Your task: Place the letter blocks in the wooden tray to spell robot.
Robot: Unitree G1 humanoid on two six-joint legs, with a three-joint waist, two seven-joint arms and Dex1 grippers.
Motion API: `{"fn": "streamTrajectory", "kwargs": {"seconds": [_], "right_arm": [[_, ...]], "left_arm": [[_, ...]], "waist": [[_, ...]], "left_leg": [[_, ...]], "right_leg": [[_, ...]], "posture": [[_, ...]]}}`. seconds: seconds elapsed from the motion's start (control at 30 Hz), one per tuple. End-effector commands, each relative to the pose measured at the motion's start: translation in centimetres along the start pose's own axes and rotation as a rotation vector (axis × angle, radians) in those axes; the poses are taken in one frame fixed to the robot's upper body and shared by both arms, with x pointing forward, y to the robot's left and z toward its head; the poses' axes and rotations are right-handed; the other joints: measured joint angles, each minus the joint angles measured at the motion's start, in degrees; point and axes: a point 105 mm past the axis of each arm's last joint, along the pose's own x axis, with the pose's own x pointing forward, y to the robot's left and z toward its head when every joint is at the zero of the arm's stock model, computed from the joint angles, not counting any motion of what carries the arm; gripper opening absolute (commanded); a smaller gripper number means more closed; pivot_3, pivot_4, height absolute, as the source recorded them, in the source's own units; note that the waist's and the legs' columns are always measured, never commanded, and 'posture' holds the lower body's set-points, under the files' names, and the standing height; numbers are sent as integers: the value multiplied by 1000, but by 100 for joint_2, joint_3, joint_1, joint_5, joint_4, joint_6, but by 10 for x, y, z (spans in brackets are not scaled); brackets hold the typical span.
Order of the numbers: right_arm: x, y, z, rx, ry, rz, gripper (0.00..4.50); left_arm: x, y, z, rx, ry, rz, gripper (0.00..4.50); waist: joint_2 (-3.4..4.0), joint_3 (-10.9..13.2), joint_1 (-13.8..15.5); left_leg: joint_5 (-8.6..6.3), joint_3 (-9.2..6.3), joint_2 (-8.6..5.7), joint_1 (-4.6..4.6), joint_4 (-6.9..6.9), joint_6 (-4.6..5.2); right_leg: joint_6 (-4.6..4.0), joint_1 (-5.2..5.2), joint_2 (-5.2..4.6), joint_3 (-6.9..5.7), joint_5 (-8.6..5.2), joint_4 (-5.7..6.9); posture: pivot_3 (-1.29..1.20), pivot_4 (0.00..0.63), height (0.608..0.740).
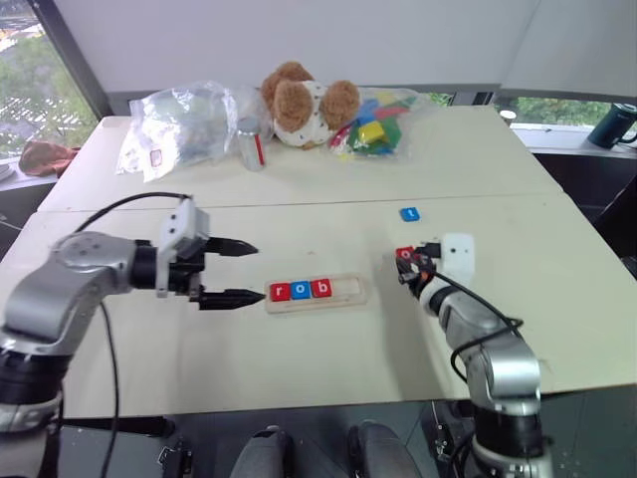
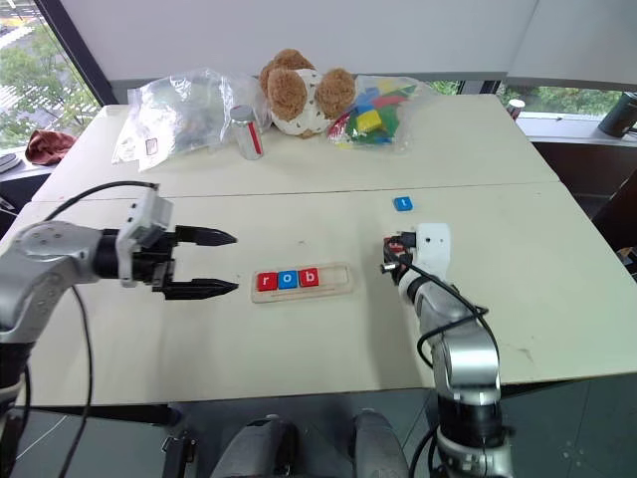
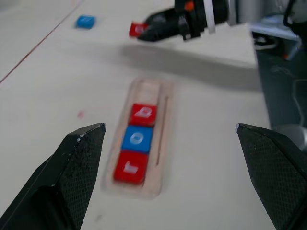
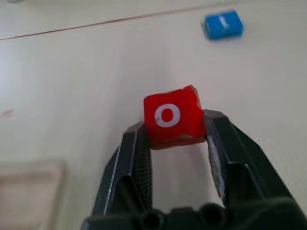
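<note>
Right hand (image 4: 175, 136) pinching red "o" block (image 4: 171, 117), left hand (image 1: 231, 271) spread wide beside wooden tray (image 1: 350, 292), apparently untouched.

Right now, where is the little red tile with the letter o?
The red o tile is pinched in the right tool, to the right of the wooden tray, nearer the robot than the blue tile.
</note>
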Motion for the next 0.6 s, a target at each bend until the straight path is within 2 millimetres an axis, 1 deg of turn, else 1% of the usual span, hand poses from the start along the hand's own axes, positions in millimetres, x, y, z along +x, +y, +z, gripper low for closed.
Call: {"fn": "streamTrajectory", "kwargs": {"seconds": [0.03, 0.1, 0.33, 0.37, 0.4, 0.47, 0.5, 0.53, 0.57, 0.6], "right_arm": [[-18, -12, -4, 95, 30, -169, 1129], [-18, -10, -15, 155, 79, -211, 1129], [-4, -10, -45, 169, 178, -239, 1129], [-4, -10, -49, 175, 194, -242, 2166], [-4, -11, -53, 178, 205, -245, 2583], [-4, -11, -56, 180, 220, -249, 3563], [-4, -12, -55, 178, 217, -246, 4130], [-4, -14, -52, 171, 203, -242, 4465], [-6, -17, -44, 150, 172, -234, 4465], [-7, -24, -26, 100, 103, -225, 4465]], "left_arm": [[5, 1, 4, 50, 3, -29, 4500], [8, 3, 6, 50, -5, -39, 4500], [12, 10, 9, 57, 3, -66, 4500], [12, 10, 9, 58, 6, -69, 4500], [12, 10, 9, 58, 10, -74, 4500], [12, 9, 8, 59, 17, -82, 4500], [11, 9, 7, 58, 22, -85, 4500], [10, 8, 6, 58, 27, -87, 4500], [9, 8, 6, 57, 33, -88, 4500], [8, 7, 5, 57, 40, -88, 4500]], "waist": [[-1, 0, 19], [-1, 0, 24], [-3, -1, 6], [-3, -1, 1], [-4, -2, 0], [-10, -6, -10], [-14, -8, -13], [-16, -9, -16], [-17, -9, -19], [-16, -9, -19]], "left_leg": [[1, -3, 1, 22, -1, 1], [1, -7, 6, 71, -11, 2], [1, -6, 7, 71, -13, 1], [1, -6, 10, 71, -13, 1], [1, -6, 11, 71, -14, 1], [1, -5, 11, 71, -14, 2], [1, -4, 12, 71, -13, 2], [1, -4, 13, 72, -12, 1], [1, -4, 14, 73, -11, 1], [1, -4, 15, 74, -11, 1]], "right_leg": [[0, 19, 2, -2, 0, 2], [-3, 61, 10, -6, -2, 2], [-2, 61, 21, -5, -2, 0], [-2, 61, 23, -5, -2, -1], [-2, 62, 24, -4, -2, -3], [-2, 62, 24, -3, -2, -4], [-2, 62, 24, -2, -2, -4], [-2, 63, 25, -1, -2, -3], [-2, 63, 26, -1, -2, -2], [-2, 63, 26, 0, -2, -1]], "posture": [[0, 150, 740], [0, 150, 740], [0, 150, 740], [0, 150, 740], [0, 150, 740], [0, 150, 740], [0, 150, 740], [0, 150, 740], [0, 150, 740], [0, 150, 740]]}}
